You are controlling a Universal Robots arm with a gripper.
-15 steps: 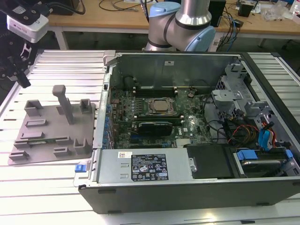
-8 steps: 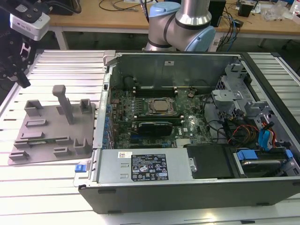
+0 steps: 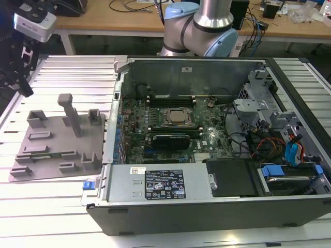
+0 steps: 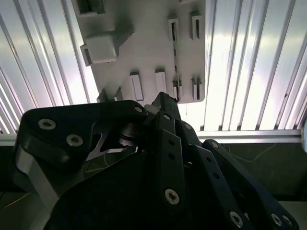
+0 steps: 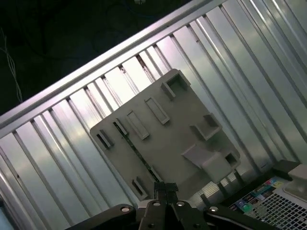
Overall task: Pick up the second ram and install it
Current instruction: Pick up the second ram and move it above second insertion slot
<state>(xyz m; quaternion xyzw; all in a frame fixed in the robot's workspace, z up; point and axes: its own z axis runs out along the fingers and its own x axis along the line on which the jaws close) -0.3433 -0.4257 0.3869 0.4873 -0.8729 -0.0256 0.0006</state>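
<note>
Grey plastic fixture (image 3: 57, 142) is where your eyes should be, out on the slatted aluminium table (image 3: 67, 72) at the exterior view's left, just beside the open computer case (image 3: 207, 212). The second ram (image 4: 175, 60) stands on its edge in that fixture, a thin dark line held between small upright holders, and nothing is touching it. Your gripper (image 5: 165, 188) hangs above the fixture, well clear of it. In the first wrist view its tips look pressed together with nothing between them, so you are carrying nothing. By my reading the pick-up has not started: the stick sits in its holder, the tool is above it and apart from it, and it would have to part its tips before it could take the board. Over in the case, the motherboard (image 3: 139, 119) lies flat with the square silver processor (image 3: 178, 117) in the middle and long memory slots (image 3: 176, 96) on its far side, with another row on its near side. Whether any of those slots already holds a stick, I cannot tell from here. So the score, as I judge it, stands like this: the approach over the fixture is made, while the grasp, the carry across to the case and the seating in a slot are all left to do.
</note>
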